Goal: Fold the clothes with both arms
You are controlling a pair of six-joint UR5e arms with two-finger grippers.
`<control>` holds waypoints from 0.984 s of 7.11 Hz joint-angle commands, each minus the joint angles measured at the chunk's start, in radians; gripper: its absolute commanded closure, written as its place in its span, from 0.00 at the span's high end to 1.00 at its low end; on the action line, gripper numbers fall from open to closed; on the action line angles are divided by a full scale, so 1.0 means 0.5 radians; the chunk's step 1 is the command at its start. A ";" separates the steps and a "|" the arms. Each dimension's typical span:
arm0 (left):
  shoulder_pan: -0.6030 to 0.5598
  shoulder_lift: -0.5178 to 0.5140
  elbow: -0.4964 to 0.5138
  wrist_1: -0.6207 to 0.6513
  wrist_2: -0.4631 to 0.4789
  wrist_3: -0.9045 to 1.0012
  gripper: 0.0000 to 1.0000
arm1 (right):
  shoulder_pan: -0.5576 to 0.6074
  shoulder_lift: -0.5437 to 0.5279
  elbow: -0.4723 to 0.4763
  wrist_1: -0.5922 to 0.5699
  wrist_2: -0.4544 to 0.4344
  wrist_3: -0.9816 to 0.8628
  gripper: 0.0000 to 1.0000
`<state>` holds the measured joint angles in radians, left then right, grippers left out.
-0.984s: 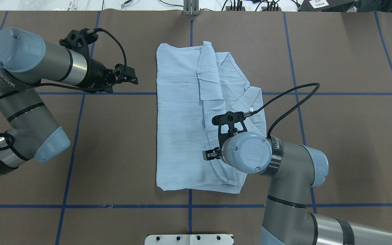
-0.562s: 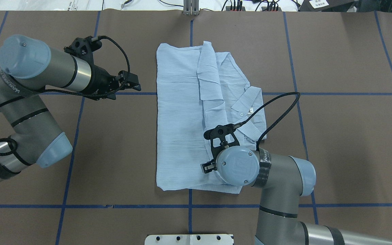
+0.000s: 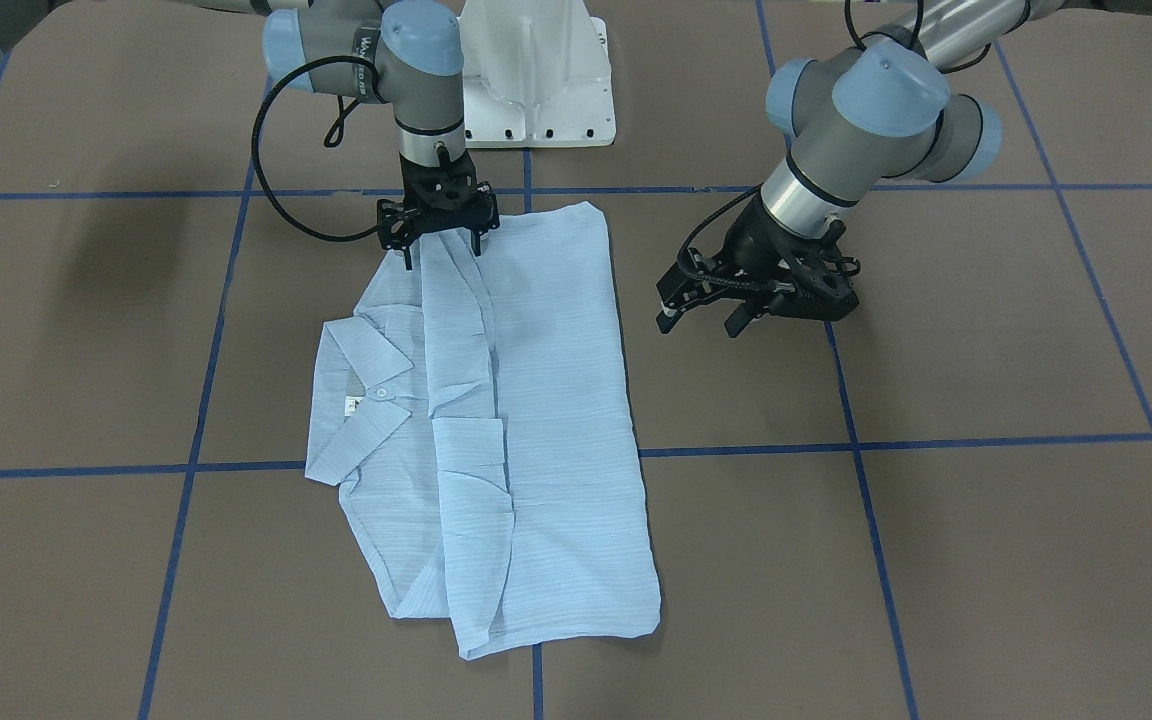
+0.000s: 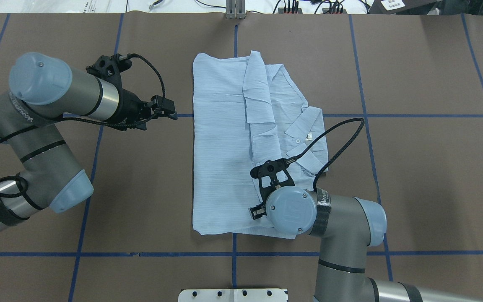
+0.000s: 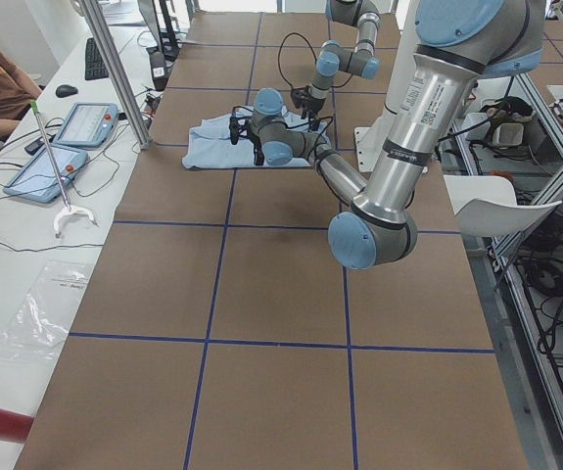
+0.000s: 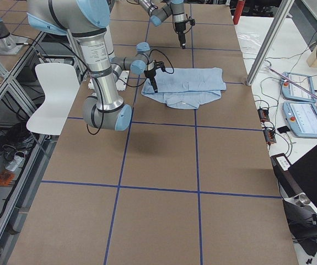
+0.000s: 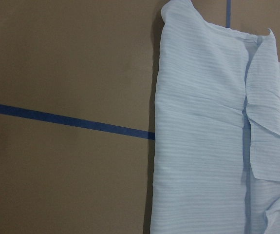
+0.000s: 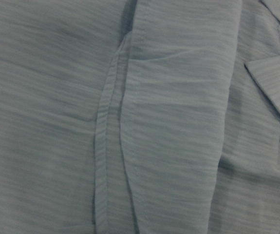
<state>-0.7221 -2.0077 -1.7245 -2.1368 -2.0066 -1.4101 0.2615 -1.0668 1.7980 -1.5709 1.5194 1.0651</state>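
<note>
Fabric this thin should be light, limp and slippery, so the pale blue, finely striped button-up shirt [image 4: 220, 159] is best pinched at a doubled edge. It lies flat under the black right gripper [image 3: 441, 252], whose fingers are spread. The black left gripper [image 3: 701, 325], also spread, hovers just beside the shirt's long edge. That edge runs away from the robot, with the collar towards the right arm's side.

Robot arms and fittings: finish and markings.
Left arm [image 4: 63, 93] and right arm [image 4: 342, 209]: silver-grey tubes, light blue joint caps [image 4: 290, 208] with small screws and a moulded logo, black bands carrying white lettering [image 4: 324, 197]. A black braided cable [image 4: 363, 123] loops to each wrist. Left gripper [image 3: 698, 322] and right gripper [image 3: 442, 252]: black, two-finger, open-frame build. Base [image 3: 536, 90]: white, with a row of bolt holes.
</note>
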 commanded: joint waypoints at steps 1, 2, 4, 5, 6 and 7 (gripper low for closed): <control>0.002 -0.007 0.001 -0.003 0.003 -0.011 1.00 | -0.020 0.001 -0.003 -0.015 -0.001 -0.013 1.00; 0.002 -0.007 0.001 0.000 0.003 -0.011 1.00 | -0.029 0.001 -0.003 -0.012 -0.001 -0.013 1.00; 0.018 -0.016 0.001 0.000 0.000 -0.018 1.00 | -0.029 -0.014 -0.022 -0.015 -0.004 -0.013 1.00; 0.030 -0.019 0.001 -0.003 0.000 -0.021 1.00 | -0.014 -0.020 -0.022 -0.015 -0.011 -0.032 1.00; 0.051 -0.019 0.004 -0.012 0.003 -0.066 1.00 | 0.014 -0.026 -0.019 -0.015 -0.011 -0.056 1.00; 0.070 -0.022 0.004 -0.012 0.003 -0.070 1.00 | 0.050 -0.029 -0.016 -0.015 -0.005 -0.096 1.00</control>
<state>-0.6980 -2.0174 -1.7232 -2.1414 -2.0054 -1.4366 0.2674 -1.0789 1.7886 -1.5786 1.5151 1.0375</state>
